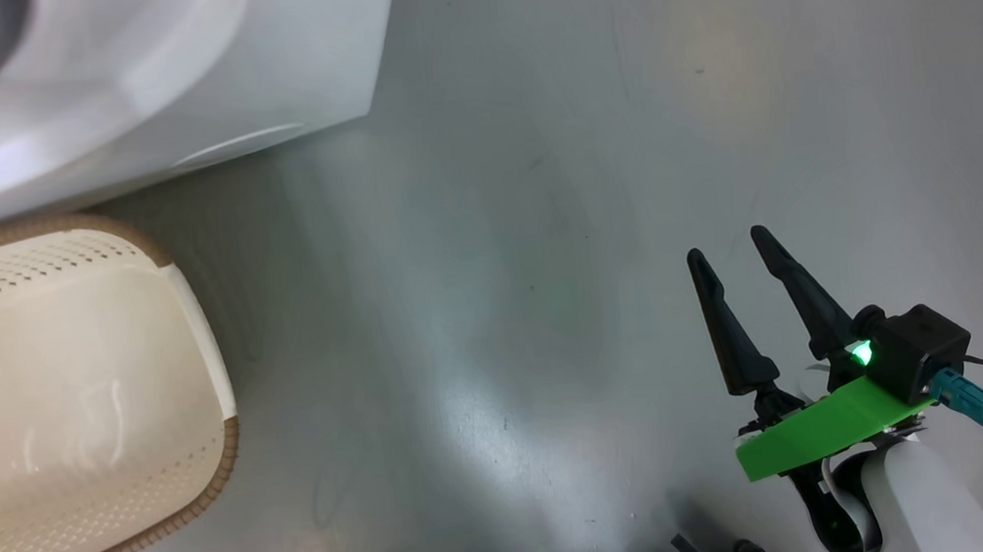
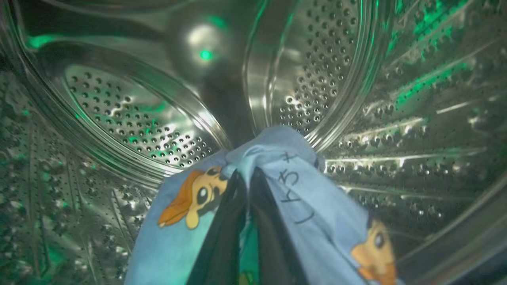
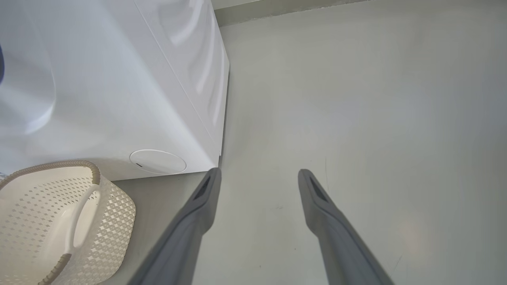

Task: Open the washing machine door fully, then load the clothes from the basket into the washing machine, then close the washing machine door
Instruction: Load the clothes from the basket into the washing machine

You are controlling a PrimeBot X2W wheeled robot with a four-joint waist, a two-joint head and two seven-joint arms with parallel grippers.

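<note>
Here left tool, inside the drum, pinches the clothes; right tool spread.

Looks like a plain laundry corner: white washer standing on smooth grey floor, perforated cream basket just beside it, shiny holed steel drum inside, pale skirting along the far wall.
</note>
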